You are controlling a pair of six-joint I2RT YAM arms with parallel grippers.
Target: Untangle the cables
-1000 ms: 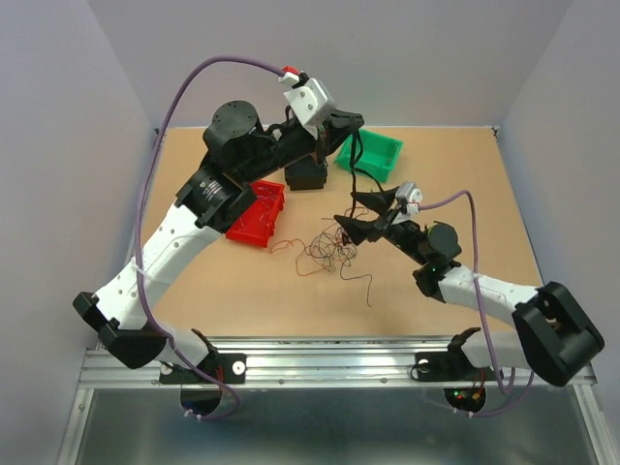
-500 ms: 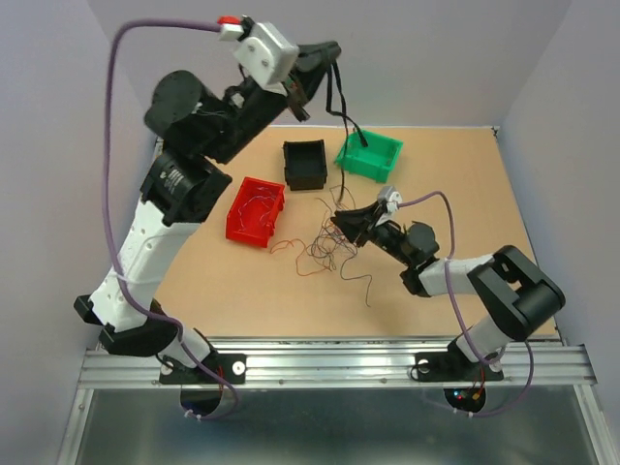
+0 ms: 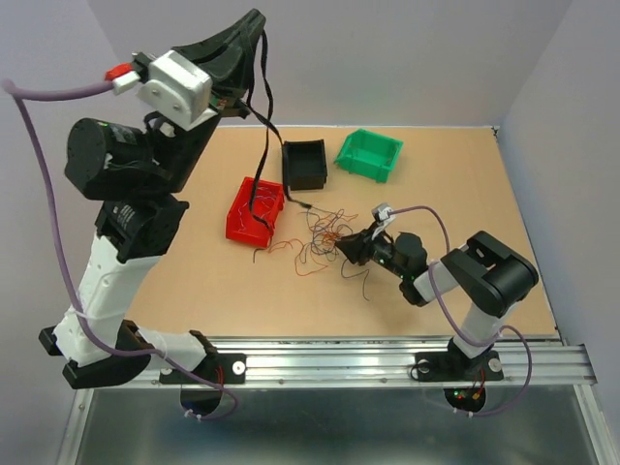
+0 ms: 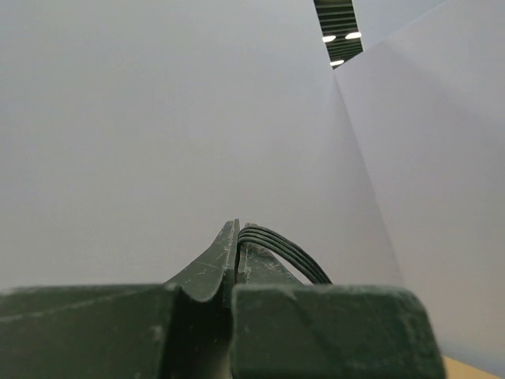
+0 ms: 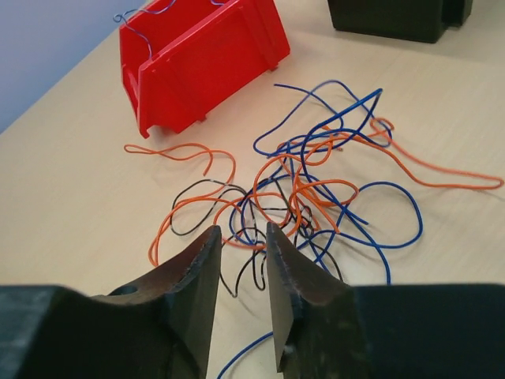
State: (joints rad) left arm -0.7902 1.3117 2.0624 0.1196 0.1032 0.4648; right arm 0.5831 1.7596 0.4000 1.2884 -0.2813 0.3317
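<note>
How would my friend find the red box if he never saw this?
Start at the tan table, where three small boxes sit toward the far side. The red box is the leftmost, beside the black box. It alone is red; the green box sits farthest right.

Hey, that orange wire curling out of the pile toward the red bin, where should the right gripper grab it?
Take the orange wire on its loose curl, the stretch lying alone on the table between the pile and the red bin. Come straight down from above, straddling it: nothing crosses it there.
</note>
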